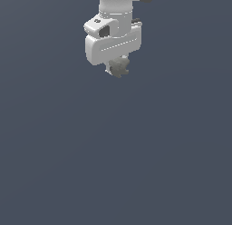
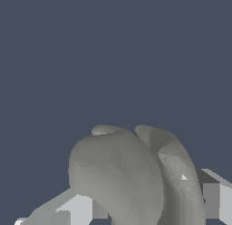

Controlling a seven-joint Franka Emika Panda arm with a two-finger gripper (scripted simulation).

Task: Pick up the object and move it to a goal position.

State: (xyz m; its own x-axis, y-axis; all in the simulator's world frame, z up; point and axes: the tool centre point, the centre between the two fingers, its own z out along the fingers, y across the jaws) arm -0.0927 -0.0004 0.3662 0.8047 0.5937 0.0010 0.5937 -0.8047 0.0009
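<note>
The object (image 1: 120, 67) is a small grey-olive lump with rounded lobes, sticking out just beneath the white hand of the arm near the top of the exterior view. My gripper (image 1: 118, 69) is shut on it, and the lobes hide most of the fingers. In the wrist view the object (image 2: 131, 174) fills the lower middle as two big rounded lobes, with a pale finger (image 2: 77, 210) on one side and another finger (image 2: 213, 199) on the other, both pressed against it. No goal marker shows in either view.
A plain dark blue-grey surface (image 1: 116, 165) spreads under and around the arm in both views. Nothing else stands on it.
</note>
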